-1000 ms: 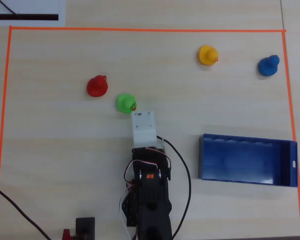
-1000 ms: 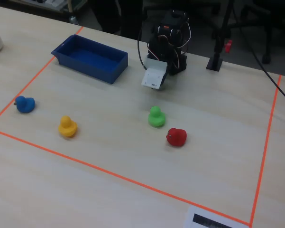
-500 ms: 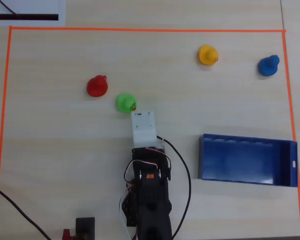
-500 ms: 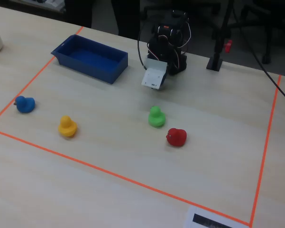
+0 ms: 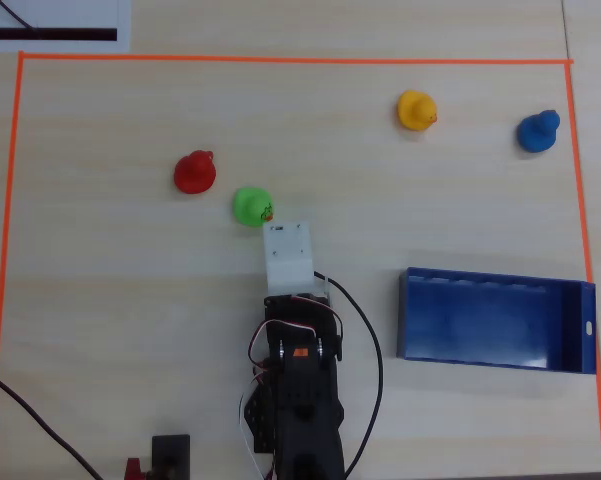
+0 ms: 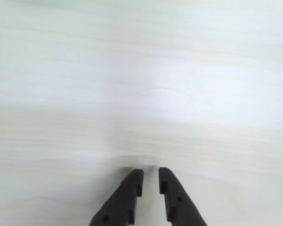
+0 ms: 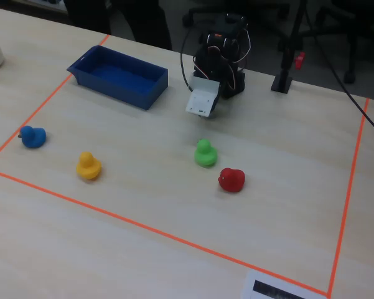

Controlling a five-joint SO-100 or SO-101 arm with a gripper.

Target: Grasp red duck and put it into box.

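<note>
The red duck (image 5: pixel 194 172) stands on the pale wooden table, up and to the left of the arm in the overhead view, and also shows in the fixed view (image 7: pixel 231 179). The dark blue box (image 5: pixel 480 322) lies empty to the right of the arm, and at the back left in the fixed view (image 7: pixel 115 84). My gripper (image 6: pixel 151 173) points down at bare table, its black fingers nearly together with only a narrow gap and nothing between them. In the overhead view its white camera mount (image 5: pixel 286 255) hides the fingers just below the green duck. No duck shows in the wrist view.
A green duck (image 5: pixel 251 206) stands right beside the red duck, between it and the arm. A yellow duck (image 5: pixel 416 110) and a small blue duck (image 5: pixel 538 131) stand at the upper right. Orange tape (image 5: pixel 280 60) frames the work area. Cables (image 5: pixel 365 330) trail by the arm base.
</note>
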